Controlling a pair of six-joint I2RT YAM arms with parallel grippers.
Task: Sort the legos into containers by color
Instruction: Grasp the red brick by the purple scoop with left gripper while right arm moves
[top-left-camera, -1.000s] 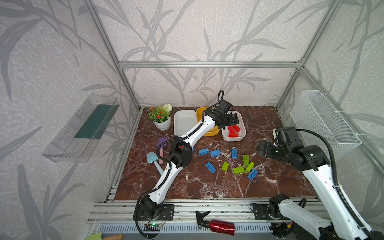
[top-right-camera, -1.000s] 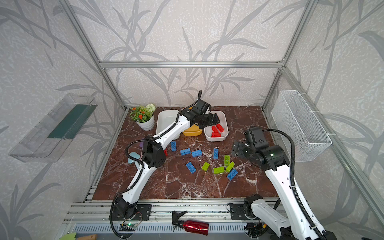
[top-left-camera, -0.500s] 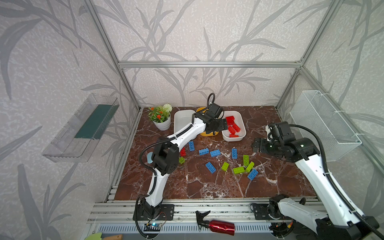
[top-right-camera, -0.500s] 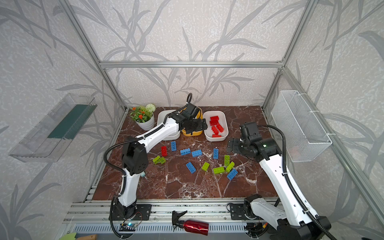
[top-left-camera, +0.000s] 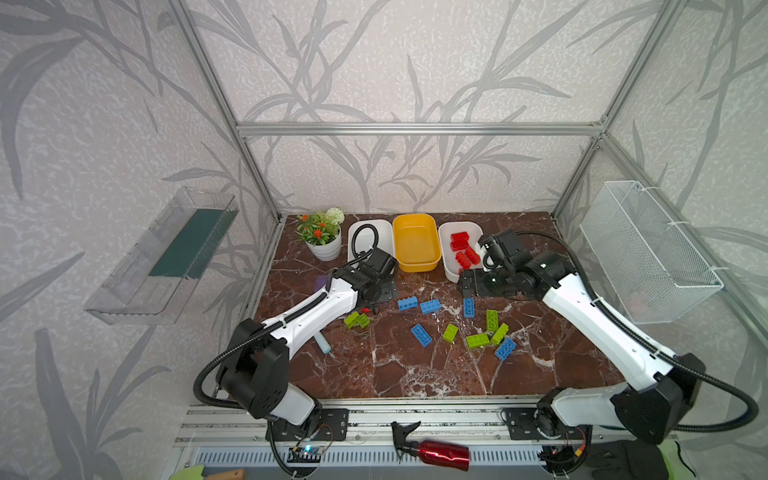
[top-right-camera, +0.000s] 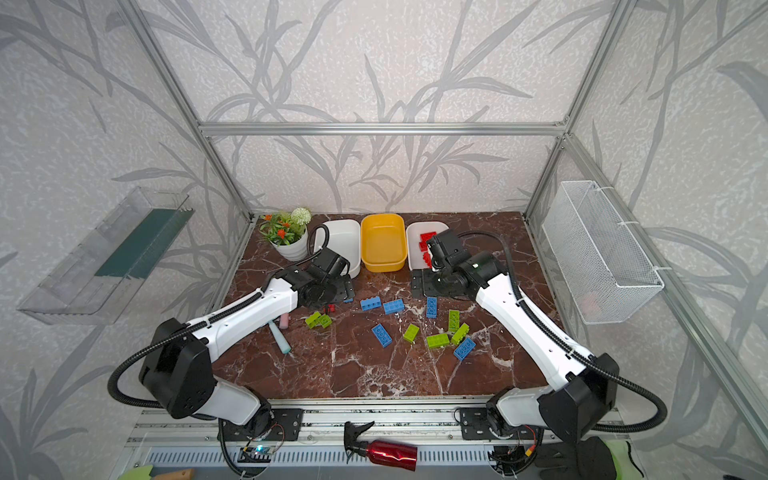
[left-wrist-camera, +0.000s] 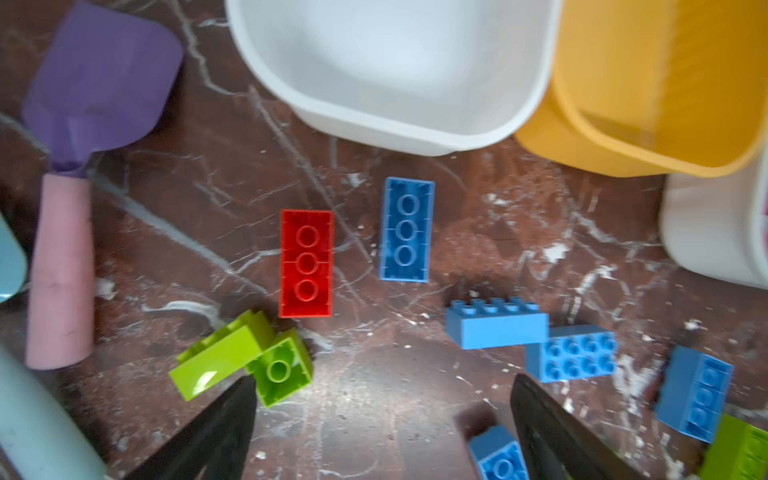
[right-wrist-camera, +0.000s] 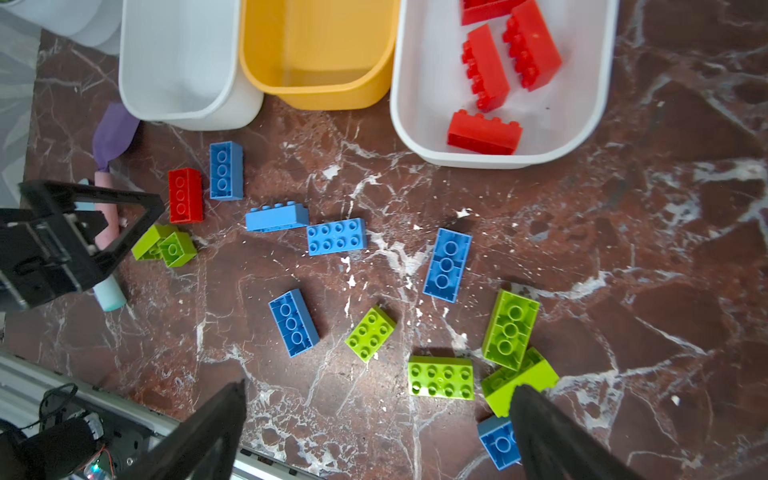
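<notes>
Three containers stand in a row at the back: a white tub (top-left-camera: 386, 232), a yellow tub (top-left-camera: 415, 243), both with nothing inside, and a white tub (right-wrist-camera: 582, 83) holding several red legos (right-wrist-camera: 498, 70). Blue legos (top-left-camera: 417, 303) and green legos (top-left-camera: 490, 332) lie scattered on the marble. One red lego (left-wrist-camera: 306, 263) lies beside a blue one, in front of the left white tub. My left gripper (left-wrist-camera: 384, 386) hangs open low over the table, just short of that red lego. My right gripper (right-wrist-camera: 379, 390) is open and holds nothing, above the loose legos in front of the red-filled tub.
A flower pot (top-left-camera: 324, 245) stands at the back left. A purple scoop with a pink handle (left-wrist-camera: 83, 104) and a teal-handled tool (top-left-camera: 322, 343) lie near the left arm. A wire basket (top-left-camera: 648, 249) hangs on the right wall. A red spray bottle (top-left-camera: 436, 455) lies on the front rail.
My left gripper drew back from the red-filled tub, passed over the yellow tub and came down in front of the left white tub. My right gripper moved left toward the red-filled tub.
</notes>
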